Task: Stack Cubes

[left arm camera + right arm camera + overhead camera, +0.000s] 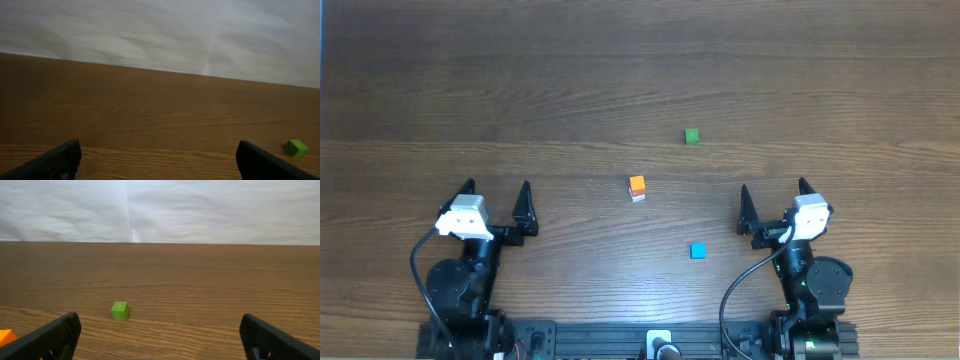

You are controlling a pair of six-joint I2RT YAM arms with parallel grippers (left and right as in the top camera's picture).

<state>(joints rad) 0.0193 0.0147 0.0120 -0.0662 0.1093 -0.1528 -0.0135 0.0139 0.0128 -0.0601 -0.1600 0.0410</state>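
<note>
Seen from above, with 12 o'clock pointing away from the arm bases across the wooden table (620, 60), 2 robot arms stand at the near edge, 1 on each side.

Nearest the bases lies a blue cube (697, 250), flat on the table between the arms. It is at about 8 o'clock from the right gripper (773, 190) and apart from it. That gripper has its 2 fingers spread wide with nothing between them. The left gripper (498, 186) is level with it across the table, its 2 fingers likewise spread and holding nothing.

Farther out, near the middle, sits an orange cube (637, 184), at 3 o'clock from the left gripper and 9 o'clock from the right, well apart from both. A pale sliver shows at its near edge; whether that is another cube beneath cannot be told.

Farthest is a green cube (692, 136), alone on the wood, at about 10 o'clock from the right gripper.
</note>
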